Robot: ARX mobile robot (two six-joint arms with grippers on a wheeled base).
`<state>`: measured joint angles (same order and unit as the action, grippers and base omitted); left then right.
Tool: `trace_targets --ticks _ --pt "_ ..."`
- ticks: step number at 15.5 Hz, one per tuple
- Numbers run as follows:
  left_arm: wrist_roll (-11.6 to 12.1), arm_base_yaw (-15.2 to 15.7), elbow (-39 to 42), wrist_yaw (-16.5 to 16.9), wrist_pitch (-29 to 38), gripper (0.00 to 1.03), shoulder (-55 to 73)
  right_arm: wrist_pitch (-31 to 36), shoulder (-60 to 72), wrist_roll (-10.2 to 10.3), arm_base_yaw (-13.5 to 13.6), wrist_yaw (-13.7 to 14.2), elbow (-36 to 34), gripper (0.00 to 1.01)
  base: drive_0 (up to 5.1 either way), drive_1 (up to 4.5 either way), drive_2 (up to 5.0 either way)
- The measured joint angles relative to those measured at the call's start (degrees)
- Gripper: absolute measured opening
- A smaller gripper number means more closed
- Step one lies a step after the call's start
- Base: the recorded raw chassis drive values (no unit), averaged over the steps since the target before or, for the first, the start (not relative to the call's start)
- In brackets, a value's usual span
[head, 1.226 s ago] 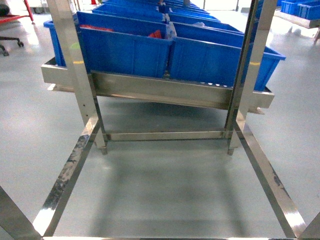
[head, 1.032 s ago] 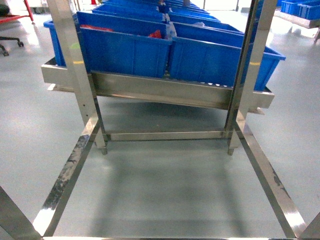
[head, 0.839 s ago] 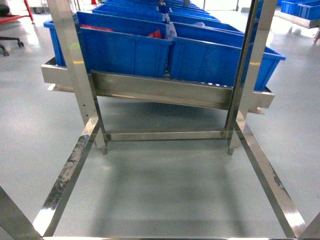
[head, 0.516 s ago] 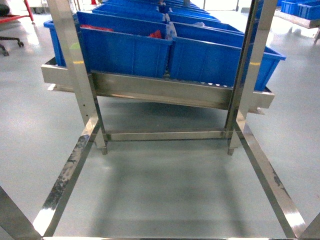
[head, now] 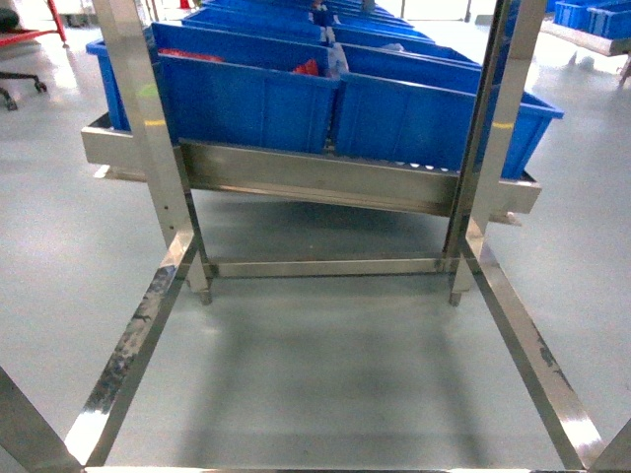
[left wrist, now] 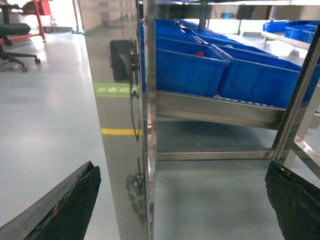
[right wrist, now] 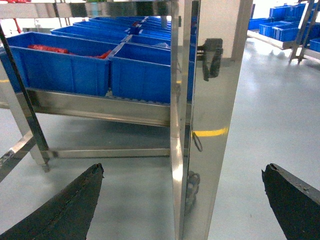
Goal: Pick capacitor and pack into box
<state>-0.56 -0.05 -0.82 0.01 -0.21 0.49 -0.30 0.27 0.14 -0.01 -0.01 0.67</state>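
Neither the capacitor nor the box is in view. My left gripper [left wrist: 182, 200] is open, its two black fingertips wide apart at the bottom corners of the left wrist view, a steel upright [left wrist: 125, 120] showing between them. My right gripper [right wrist: 182, 202] is open in the same way, with another steel upright [right wrist: 205, 120] between its fingertips. Nothing is held by either. Neither gripper shows in the head view.
A steel rack [head: 315, 177] stands ahead carrying rows of big blue plastic bins [head: 246, 94]; one holds red items [head: 308, 68]. Steel uprights [head: 148, 128] and floor rails [head: 133, 345] frame the grey floor [head: 325, 365] in front. An office chair [left wrist: 15, 37] stands far left.
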Motion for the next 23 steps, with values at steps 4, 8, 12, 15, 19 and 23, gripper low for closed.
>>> trace_targets --ticks 4,8,12,15,19,23 --pt "0.0 0.0 0.0 0.0 0.0 0.98 0.0 0.0 0.0 0.0 0.0 0.0 0.0 0.98 0.0 0.00 0.0" --pt "0.0 0.0 0.0 0.0 0.0 0.98 0.0 0.0 0.0 0.0 0.0 0.0 0.0 0.98 0.0 0.00 0.0" --pt "0.0 0.0 0.0 0.0 0.0 0.98 0.0 0.0 0.0 0.0 0.0 0.0 0.0 0.98 0.0 0.00 0.0" --pt "0.0 0.0 0.0 0.0 -0.2 0.98 0.0 -0.1 0.0 0.0 0.0 0.0 0.0 0.98 0.0 0.00 0.0" --pt "0.2 0.0 0.0 0.0 -0.1 0.98 0.0 0.0 0.0 0.0 0.0 0.0 0.0 0.98 0.0 0.00 0.0" --pt "0.6 0.0 0.0 0.0 0.0 0.98 0.0 0.0 0.0 0.1 0.0 0.1 0.0 0.98 0.0 0.00 0.0"
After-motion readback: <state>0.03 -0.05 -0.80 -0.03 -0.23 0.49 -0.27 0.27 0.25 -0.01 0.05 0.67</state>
